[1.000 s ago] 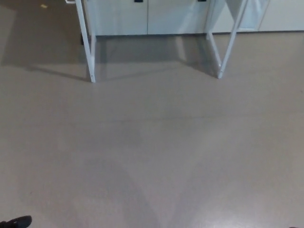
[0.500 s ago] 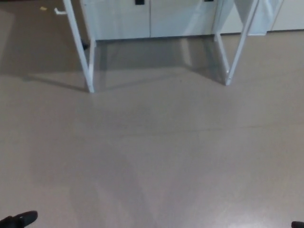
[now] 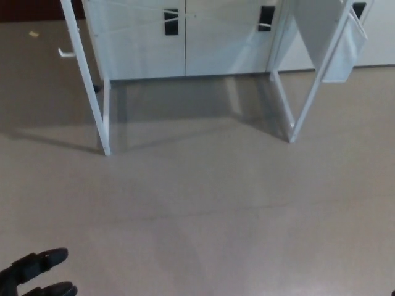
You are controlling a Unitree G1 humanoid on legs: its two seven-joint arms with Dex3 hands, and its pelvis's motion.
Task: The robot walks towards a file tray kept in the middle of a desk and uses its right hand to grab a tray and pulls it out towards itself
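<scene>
Left hand point(image 3: 37, 274): lower left corner of the frame; 2 black fingers spread apart, holding nothing, touching nothing.
Right hand: out of frame, state cannot be told.
Bench legs: white frame, 1 leg point(image 3: 86, 80) at upper left, 1 leg point(image 3: 311, 92) at upper right, both slanted, feet on the floor point(image 3: 203, 209).
Cabinets point(image 3: 185, 37): white doors with dark handles, top centre, behind the legs.
File tray: not visible; bench top lies above the frame.
</scene>
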